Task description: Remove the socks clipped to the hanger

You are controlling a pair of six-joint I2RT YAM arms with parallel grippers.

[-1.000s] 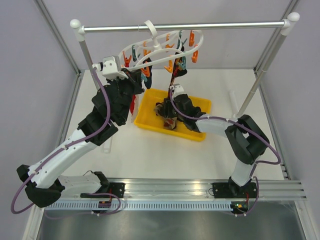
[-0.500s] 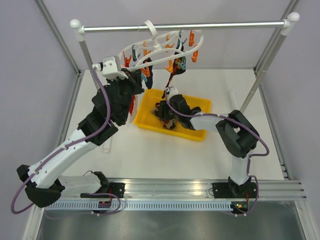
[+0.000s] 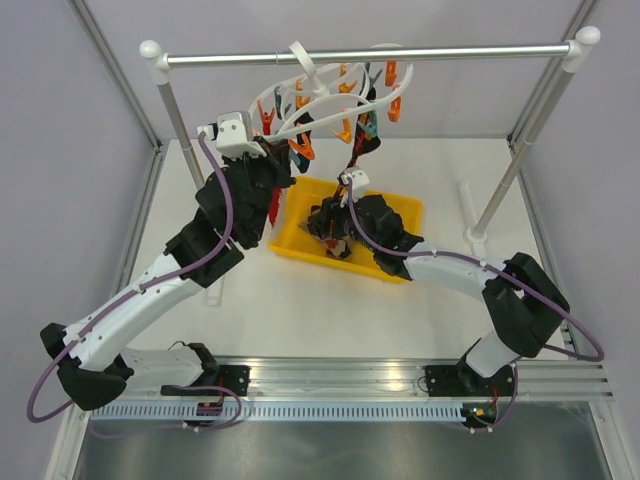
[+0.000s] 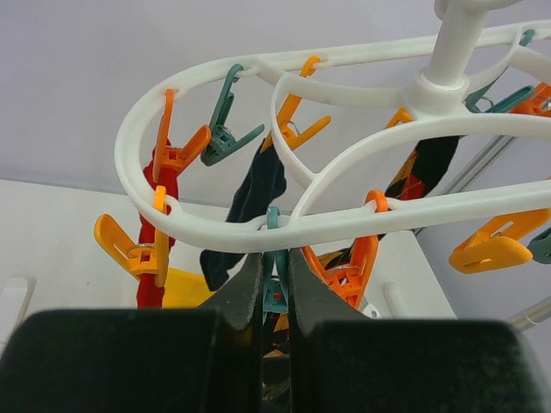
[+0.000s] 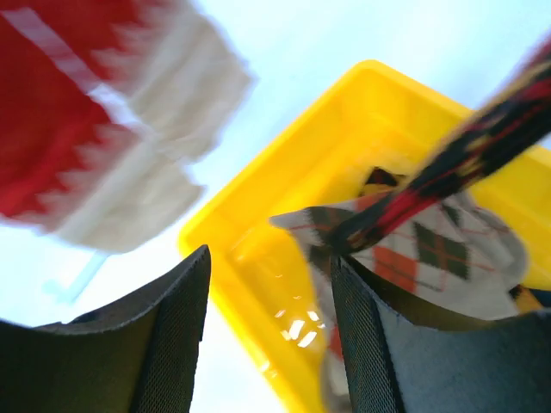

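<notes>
Swung right elbow out toward the right edge since a moment ago and nudged the hanger (image 3: 322, 98) rightward. Nearest, around mid-worktop: right gripper (image 5: 269, 258) over the yellow tray (image 3: 402, 208), fingers apart, above loose socks (image 3: 335, 240) lying in it. Behind, toward the far-left corner: left gripper (image 4: 275, 262) pinched on a teal peg (image 4: 274, 297) of the hanger, with red sock (image 4: 153, 224) and navy sock (image 4: 258, 194) clipped alongside, below the silver rail (image 3: 400, 50)
</notes>
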